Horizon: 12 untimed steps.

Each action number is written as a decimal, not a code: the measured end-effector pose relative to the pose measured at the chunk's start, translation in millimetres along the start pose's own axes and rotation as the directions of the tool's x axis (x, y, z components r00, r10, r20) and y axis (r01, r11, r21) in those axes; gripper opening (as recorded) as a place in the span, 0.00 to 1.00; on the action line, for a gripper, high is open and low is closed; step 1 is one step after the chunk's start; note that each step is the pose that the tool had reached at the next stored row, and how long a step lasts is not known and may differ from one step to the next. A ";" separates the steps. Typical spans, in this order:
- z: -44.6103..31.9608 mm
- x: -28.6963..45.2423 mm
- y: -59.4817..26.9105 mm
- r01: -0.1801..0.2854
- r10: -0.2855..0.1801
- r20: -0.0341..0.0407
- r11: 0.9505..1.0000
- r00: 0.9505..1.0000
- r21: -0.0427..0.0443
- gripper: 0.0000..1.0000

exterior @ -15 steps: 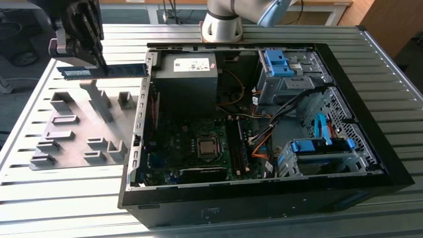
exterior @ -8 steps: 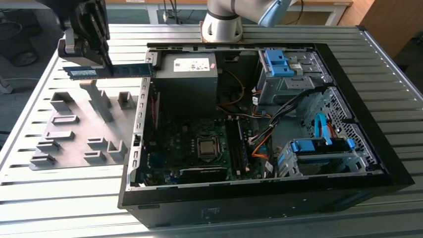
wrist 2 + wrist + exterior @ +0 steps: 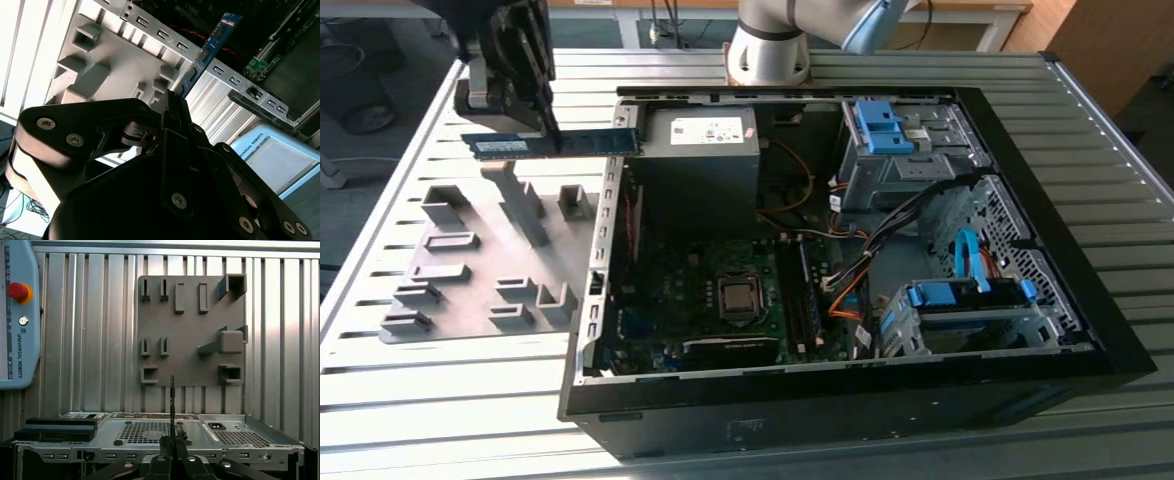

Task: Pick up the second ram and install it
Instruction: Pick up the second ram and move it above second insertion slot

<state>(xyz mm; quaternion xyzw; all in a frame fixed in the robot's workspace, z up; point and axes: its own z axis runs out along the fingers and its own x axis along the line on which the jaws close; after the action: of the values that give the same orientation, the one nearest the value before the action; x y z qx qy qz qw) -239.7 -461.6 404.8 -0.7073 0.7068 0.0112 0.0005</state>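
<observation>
We see the hand [image 3: 547, 138] pinching the second ram [image 3: 554, 143] by its middle, the stick held level in the air above the grey holder tray [image 3: 480, 260], just beside the open computer case [image 3: 854, 390].

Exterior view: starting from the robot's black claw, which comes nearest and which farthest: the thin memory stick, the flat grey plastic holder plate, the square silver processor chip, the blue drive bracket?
1. Thin dark memory stick: held in the gripper.
2. Flat grey plastic holder plate: on the table below it.
3. Square silver processor chip: mid-case.
4. Blue drive bracket: far corner, toward the exterior view's right.
</observation>
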 end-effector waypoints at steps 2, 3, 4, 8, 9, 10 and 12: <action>0.0 0.0 -4.8 0.000 0.000 0.000 1.000 1.000 0.000 0.14; 0.1 0.0 -7.5 0.000 0.000 0.000 1.000 1.000 -0.001 0.14; 0.1 0.0 -10.2 -0.001 0.001 0.000 1.000 1.000 -0.001 0.14; 0.2 0.0 -21.4 0.000 0.000 0.000 1.000 1.000 -0.003 0.14; 0.2 0.0 -24.2 -0.001 0.001 0.000 1.000 1.000 -0.004 0.14; 0.2 0.0 -26.8 -0.001 0.001 0.000 1.000 1.000 -0.004 0.14; 0.2 0.0 -31.0 -0.001 0.001 0.000 1.000 1.000 -0.004 0.14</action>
<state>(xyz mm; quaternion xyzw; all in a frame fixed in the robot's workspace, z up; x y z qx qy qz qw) -208.7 -461.6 404.1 -0.7071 0.7070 0.0126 -0.0009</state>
